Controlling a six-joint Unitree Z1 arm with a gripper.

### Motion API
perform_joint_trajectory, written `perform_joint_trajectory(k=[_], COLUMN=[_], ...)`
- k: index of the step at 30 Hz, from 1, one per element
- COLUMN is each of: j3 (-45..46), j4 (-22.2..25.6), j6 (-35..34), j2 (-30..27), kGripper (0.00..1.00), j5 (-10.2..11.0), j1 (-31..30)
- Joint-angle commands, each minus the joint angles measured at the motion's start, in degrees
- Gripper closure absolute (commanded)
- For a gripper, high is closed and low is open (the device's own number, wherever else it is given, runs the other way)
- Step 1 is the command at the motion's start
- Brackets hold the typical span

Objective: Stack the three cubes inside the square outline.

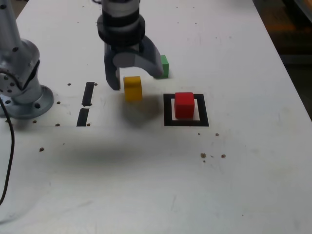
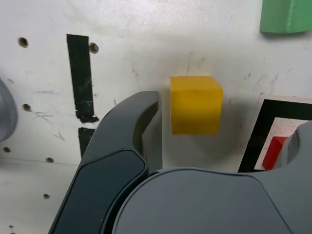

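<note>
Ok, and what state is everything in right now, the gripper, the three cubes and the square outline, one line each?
Gripper: open, holding nothing, over the yellow cube.
Yellow cube: on the table, outside the outline, not stacked.
Red cube: inside the outline, nothing on top.
Green cube: outside the outline, partly hidden behind the gripper.
Square outline: occupied by the red cube alone.

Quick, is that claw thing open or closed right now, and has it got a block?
Gripper: open, holding nothing; the yellow cube sits on the table, ungripped.
</note>
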Motion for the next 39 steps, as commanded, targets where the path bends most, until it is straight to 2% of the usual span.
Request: perform_joint_trajectory(k=[1,7,27,35,39], j3=[1.49,3.79,5.91,6.31,7.04], j4=[-2.22,-5.73,-8.71,-8.84,-8.87], j6=[0.0,0.0,0.0,-0.04,-0.38], j2=[0.43,1.42,4.79,5.48,5.55], kGripper=[0.04,0.04,0.07,0.14,0.25], j5=[-0.58,-0.96,0.8,0.84,0.76], j1=[0.46,0.95,1.45,1.77,2.28])
